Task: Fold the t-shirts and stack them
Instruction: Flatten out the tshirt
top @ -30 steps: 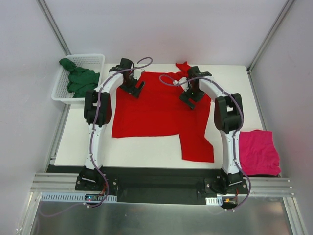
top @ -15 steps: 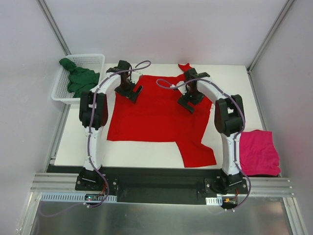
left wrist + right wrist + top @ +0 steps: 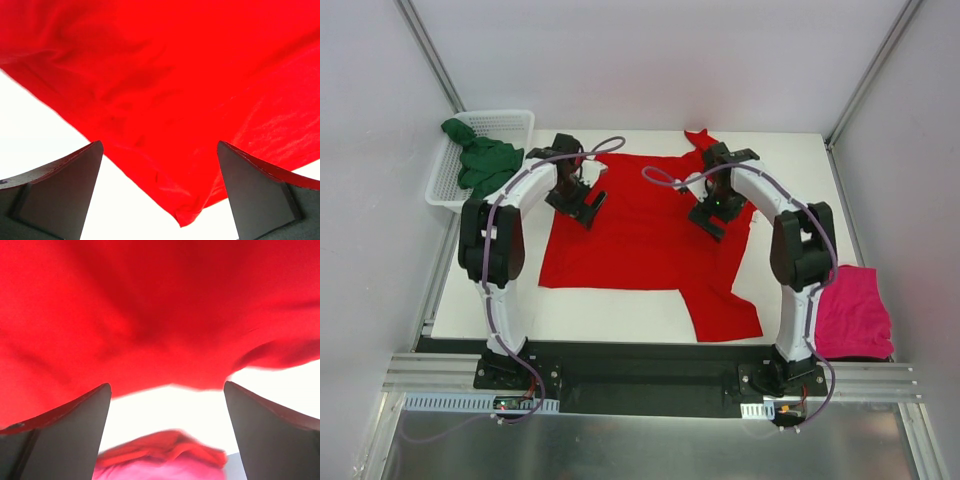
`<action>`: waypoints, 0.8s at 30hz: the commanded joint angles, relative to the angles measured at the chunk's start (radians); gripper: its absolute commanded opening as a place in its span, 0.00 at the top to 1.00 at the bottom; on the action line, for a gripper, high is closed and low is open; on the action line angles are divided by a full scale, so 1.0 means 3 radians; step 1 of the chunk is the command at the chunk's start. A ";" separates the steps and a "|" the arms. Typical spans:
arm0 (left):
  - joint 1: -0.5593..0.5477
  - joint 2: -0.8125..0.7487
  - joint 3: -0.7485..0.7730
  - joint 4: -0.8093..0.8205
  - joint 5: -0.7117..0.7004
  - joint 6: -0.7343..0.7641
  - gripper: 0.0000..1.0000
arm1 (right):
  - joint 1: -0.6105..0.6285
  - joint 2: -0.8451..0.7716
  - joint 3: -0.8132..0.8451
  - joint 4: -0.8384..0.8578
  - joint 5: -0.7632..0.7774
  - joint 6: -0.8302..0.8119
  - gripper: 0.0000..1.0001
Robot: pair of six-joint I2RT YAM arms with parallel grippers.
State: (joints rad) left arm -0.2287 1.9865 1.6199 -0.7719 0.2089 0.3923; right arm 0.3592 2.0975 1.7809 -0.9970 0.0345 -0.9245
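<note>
Both spread wide, empty — left claw [image 3: 577, 204] and right claw [image 3: 712, 216] hover over the red shirt [image 3: 640, 245], flat on the table [image 3: 605, 305]. Risk: a shallow pinch catches one layer — fold drags crooked.

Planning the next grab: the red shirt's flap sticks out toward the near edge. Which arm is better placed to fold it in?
Right, probably. The flap lies on the red shirt's right side, nearest the right gripper, jaws open; the left gripper hangs over the far-left edge.
</note>
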 commanded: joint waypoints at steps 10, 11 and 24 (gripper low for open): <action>-0.0306 0.0694 0.1184 0.0098 -0.0323 0.0133 0.01 | 0.0485 -0.1070 -0.1212 -0.0307 -0.0468 0.0489 0.00; -0.0403 0.0761 0.1277 0.0098 -0.0323 0.0164 0.01 | 0.0531 -0.1096 -0.1237 -0.0327 -0.0519 0.0510 0.00; -0.0859 0.1411 0.2259 0.0175 -0.0078 0.0400 0.01 | 0.0705 -0.1127 -0.1697 -0.0522 -0.0790 0.0453 0.00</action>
State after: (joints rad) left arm -0.4892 2.3939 2.2051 -0.7246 0.1532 0.4774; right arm 0.5560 1.7996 1.2724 -1.0901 -0.1394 -0.7887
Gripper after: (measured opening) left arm 0.993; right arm 0.996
